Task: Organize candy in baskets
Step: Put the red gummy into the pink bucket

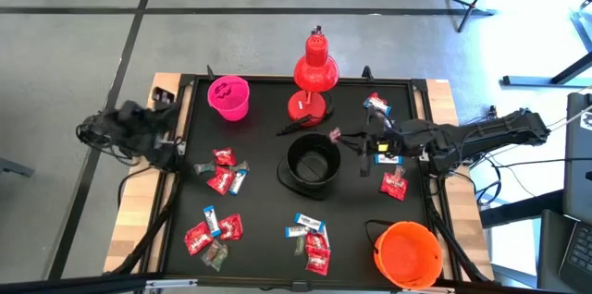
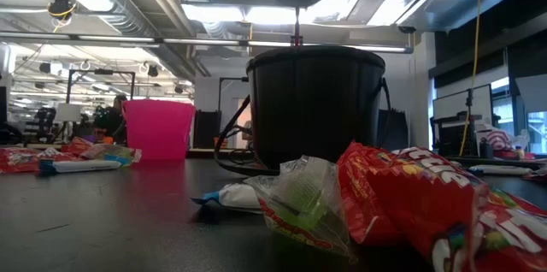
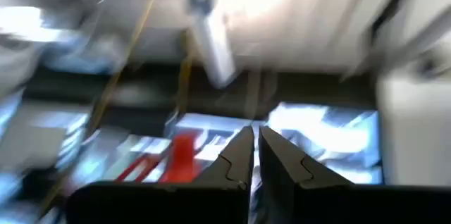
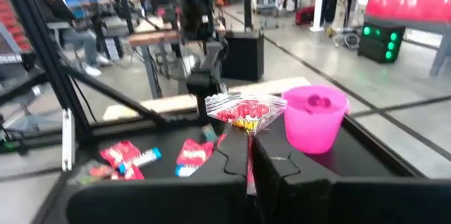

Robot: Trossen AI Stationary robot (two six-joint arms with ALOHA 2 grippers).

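The right pincer [image 4: 250, 155] is clenched on a pink candy packet [image 4: 243, 111], held at centre frame above the surface beside the black basket [image 1: 312, 163]. Light, crinkly and slippery, it is best pinched by a wrapper edge. Only the right wrist view shows this grip clearly. The left pincer [image 3: 255, 155], clenched and holding nothing, waits at the left edge.

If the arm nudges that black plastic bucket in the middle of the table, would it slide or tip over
The round black plastic bucket stands upright and looks empty from above, so it is probably light and would likely slide. Its tall body in the low view suggests a high push could tip it. The hoop handle hanging beside it might snag.
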